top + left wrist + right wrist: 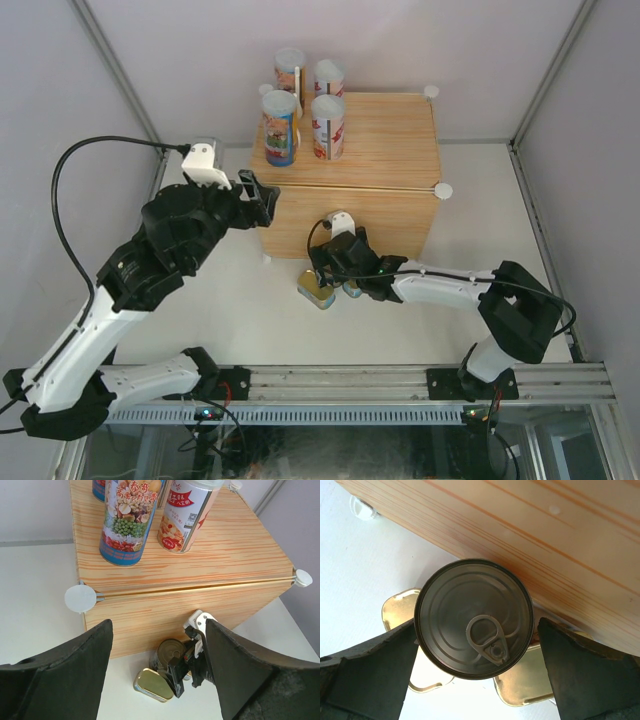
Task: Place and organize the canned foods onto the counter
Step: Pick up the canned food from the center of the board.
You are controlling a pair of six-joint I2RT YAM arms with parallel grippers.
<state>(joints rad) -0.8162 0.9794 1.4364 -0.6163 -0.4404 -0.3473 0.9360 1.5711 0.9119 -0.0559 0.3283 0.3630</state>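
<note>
Canned foods sit in two groups. Four tall white-lidded cans [283, 127] stand close together on top of the counter [390, 130], at the upper centre of the overhead view, two in front and two behind. Below the counter's front face, on the white table [230, 320], a dark can [472, 620] with a ring-pull lid stands upright, with two gold tins [395, 605] showing past its lower left and lower right edges. The right gripper [477, 630] straddles the dark can with its jaws spread fully wide, not clamped; a sliver of gap shows at the right finger. The left gripper [159, 624] hangs near the counter's front left corner, jaws apart and holding nothing
</note>
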